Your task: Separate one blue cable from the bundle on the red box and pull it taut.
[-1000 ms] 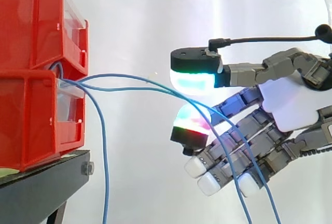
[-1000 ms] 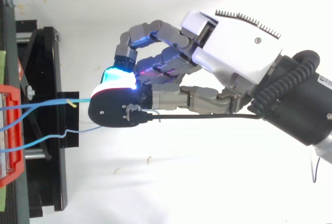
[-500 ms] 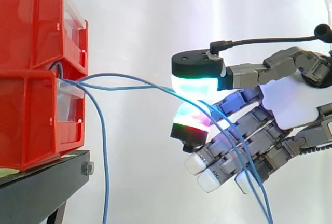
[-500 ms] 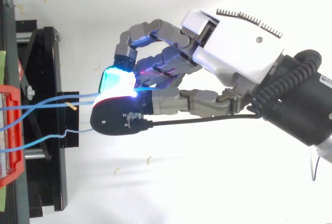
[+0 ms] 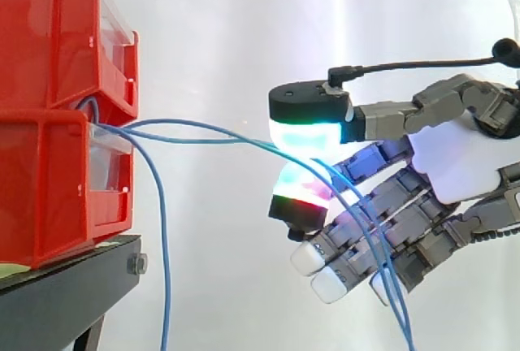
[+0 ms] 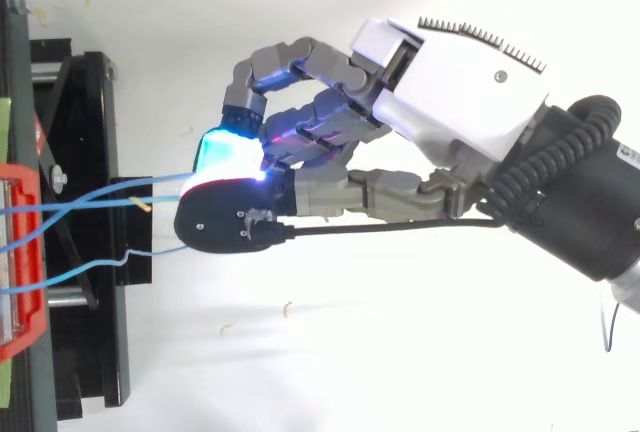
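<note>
Blue cables [image 5: 195, 140] leave the front of the lower red box [image 5: 57, 180] at the 9 o'clock side of the side view and run almost level toward 3 o'clock, into the hand [image 5: 455, 164]. One of them goes between the cyan thumb pad [image 5: 305, 133] above and a red-glowing finger pad [image 5: 299, 192] below; another passes loose in front of the lower pad. These two pads are closed on one cable only, as far as I can see, and the remaining fingers are bent loosely under them. Behind the pinch the two cables fall toward 5 o'clock across these fingers and out of the lower edge. A third cable [image 5: 163, 253] comes from the same opening but drops straight to 6 o'clock beside the black stand [image 5: 65, 294], well apart from the hand. In the top view the pair arrives at the hand [image 6: 450, 82] from 9 o'clock and disappears under the thumb. The long axis of the held part lies therefore on the line from box to hand, with a soft arc in it, so it is not yet taut. I think the pull must go to 3 o'clock, directly away from the box. Because one cable sits in the pinch, not two, the separation seems begun to me.
</note>
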You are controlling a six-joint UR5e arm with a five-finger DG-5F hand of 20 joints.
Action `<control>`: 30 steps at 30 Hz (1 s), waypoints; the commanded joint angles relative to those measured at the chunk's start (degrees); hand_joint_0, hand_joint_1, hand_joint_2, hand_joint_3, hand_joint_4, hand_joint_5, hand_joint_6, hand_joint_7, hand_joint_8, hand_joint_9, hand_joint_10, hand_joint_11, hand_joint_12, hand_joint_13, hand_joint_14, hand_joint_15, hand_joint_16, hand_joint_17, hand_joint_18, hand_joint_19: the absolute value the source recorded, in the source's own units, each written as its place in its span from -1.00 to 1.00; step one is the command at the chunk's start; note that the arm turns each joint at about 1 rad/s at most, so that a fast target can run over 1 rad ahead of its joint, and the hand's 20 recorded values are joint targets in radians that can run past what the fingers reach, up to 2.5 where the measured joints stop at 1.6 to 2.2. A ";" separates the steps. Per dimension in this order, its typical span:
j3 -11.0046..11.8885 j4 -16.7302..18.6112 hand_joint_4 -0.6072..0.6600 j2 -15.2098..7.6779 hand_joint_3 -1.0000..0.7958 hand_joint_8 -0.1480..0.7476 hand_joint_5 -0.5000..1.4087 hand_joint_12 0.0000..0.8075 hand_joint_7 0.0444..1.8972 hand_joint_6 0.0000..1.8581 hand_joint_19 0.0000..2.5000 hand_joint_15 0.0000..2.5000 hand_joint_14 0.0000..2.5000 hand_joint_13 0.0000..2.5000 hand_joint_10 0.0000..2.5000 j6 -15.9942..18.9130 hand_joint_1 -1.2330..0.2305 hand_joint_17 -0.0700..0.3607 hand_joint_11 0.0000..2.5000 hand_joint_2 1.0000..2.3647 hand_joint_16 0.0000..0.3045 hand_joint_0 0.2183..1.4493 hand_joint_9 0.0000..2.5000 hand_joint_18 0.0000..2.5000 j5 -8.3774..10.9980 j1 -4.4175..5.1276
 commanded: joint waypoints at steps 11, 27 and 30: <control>0.00 -0.18 0.28 0.18 -0.44 0.17 -0.61 -0.05 0.04 -0.16 -0.58 -0.69 -0.99 -0.32 -0.99 -0.03 -0.15 -0.18 -0.58 -1.00 -0.69 -0.55 -0.17 -0.23 0.00 0.00; 0.00 -0.27 0.25 0.09 -0.30 0.14 -0.59 -0.10 0.09 -0.18 -0.55 -0.68 -0.99 -0.31 -0.99 -0.03 -0.12 -0.22 -0.58 -0.99 -0.72 -0.41 -0.15 -0.25 0.00 0.00; 0.00 -0.27 0.24 0.18 -0.30 0.14 -0.59 -0.10 0.09 -0.18 -0.55 -0.69 -0.99 -0.31 -0.99 0.06 -0.12 -0.23 -0.58 -0.99 -0.72 -0.42 -0.15 -0.25 0.00 0.00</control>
